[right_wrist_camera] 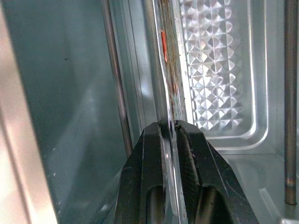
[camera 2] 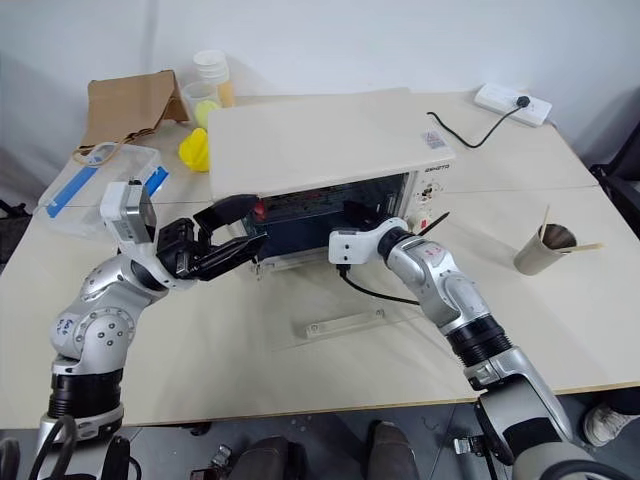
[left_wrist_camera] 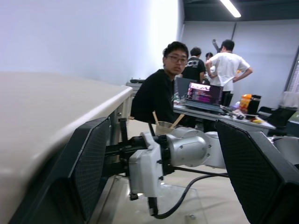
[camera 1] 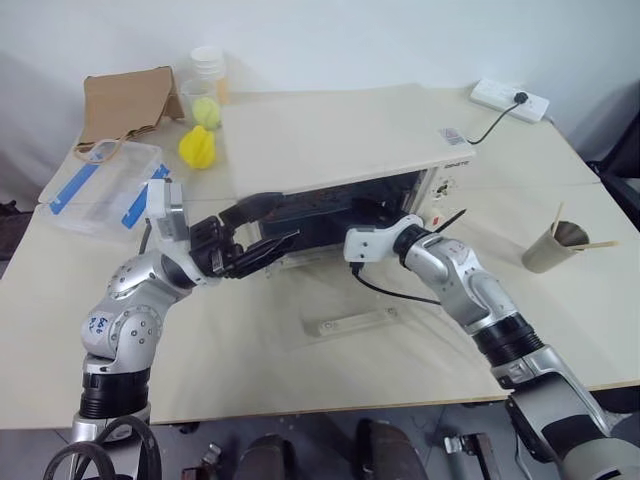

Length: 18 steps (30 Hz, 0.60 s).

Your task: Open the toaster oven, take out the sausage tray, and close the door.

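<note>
1. The left tool (camera 2: pixel 228 232) is hanging wide open and empty beside the boxy cream toaster oven (camera 2: pixel 320 140).
2. The glass door (camera 2: pixel 340 318) is lying flat on the pale desk (camera 2: pixel 560 310).
3. The right tool (right_wrist_camera: pixel 170 128) is pinching the thin rim of the ribbed, stained metal sausage tray (right_wrist_camera: pixel 205 70) inside the oven.

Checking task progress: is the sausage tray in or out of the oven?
In: sausage tray sits inside the toaster oven, right gripper pinching its rim.

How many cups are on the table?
3. A metal cup holding wooden sticks stands at the table's right side; a stack of cups and a clear cup stand at the back left, behind the oven. Others may be hidden.
</note>
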Each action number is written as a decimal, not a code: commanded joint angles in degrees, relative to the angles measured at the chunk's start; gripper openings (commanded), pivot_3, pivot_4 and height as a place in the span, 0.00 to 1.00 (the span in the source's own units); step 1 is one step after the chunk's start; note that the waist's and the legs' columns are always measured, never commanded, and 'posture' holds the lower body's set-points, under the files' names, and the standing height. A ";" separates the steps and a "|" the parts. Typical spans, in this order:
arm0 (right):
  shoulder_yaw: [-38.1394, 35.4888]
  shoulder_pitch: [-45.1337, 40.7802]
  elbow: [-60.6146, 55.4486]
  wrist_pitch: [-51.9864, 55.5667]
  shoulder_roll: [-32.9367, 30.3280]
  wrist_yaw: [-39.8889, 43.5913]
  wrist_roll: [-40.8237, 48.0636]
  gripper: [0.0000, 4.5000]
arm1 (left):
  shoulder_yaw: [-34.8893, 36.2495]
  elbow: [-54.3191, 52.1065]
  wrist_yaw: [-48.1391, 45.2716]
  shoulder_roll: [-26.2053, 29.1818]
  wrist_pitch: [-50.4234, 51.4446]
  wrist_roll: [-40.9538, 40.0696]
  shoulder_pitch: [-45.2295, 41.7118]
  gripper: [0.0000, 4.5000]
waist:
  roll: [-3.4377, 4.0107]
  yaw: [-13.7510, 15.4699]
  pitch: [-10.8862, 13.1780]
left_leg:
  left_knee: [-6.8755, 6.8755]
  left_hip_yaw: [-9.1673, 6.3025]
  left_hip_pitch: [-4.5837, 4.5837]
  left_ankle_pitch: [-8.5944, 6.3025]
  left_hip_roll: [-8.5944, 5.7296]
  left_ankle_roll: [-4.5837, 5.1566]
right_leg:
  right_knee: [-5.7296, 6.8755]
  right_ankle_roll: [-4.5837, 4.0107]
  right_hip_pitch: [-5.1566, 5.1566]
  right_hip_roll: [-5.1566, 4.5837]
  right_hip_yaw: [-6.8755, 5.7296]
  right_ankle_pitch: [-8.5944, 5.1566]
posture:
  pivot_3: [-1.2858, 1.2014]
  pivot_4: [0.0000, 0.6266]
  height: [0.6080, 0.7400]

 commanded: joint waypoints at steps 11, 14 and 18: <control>-2.38 6.80 -15.09 1.26 -2.38 6.88 3.55 0.11 | 0.09 4.72 0.36 -0.88 -2.12 2.11 -2.08 0.85 | -0.01 0.09 0.00 | 0.01 0.02 0.00 0.03 0.01 -0.02 | 0.00 -0.01 0.00 0.01 0.03 0.00 | 0.52 0.24 1.00; -3.82 7.24 -15.32 4.67 -0.75 6.55 4.96 0.11 | 0.37 4.45 -0.06 -0.28 -1.41 1.64 -1.69 0.85 | -0.01 0.09 0.00 | 0.00 0.02 0.00 0.03 0.01 -0.02 | 0.00 -0.01 0.00 0.01 0.02 0.00 | 0.52 0.24 1.00; -4.63 6.88 -15.39 7.51 0.60 7.21 5.96 0.20 | 1.84 3.80 -0.17 1.13 -0.51 1.21 0.03 0.85 | -0.01 0.06 0.00 | -0.01 0.01 0.00 0.03 0.01 -0.02 | 0.00 -0.02 0.00 0.01 0.01 0.00 | 0.52 0.24 1.00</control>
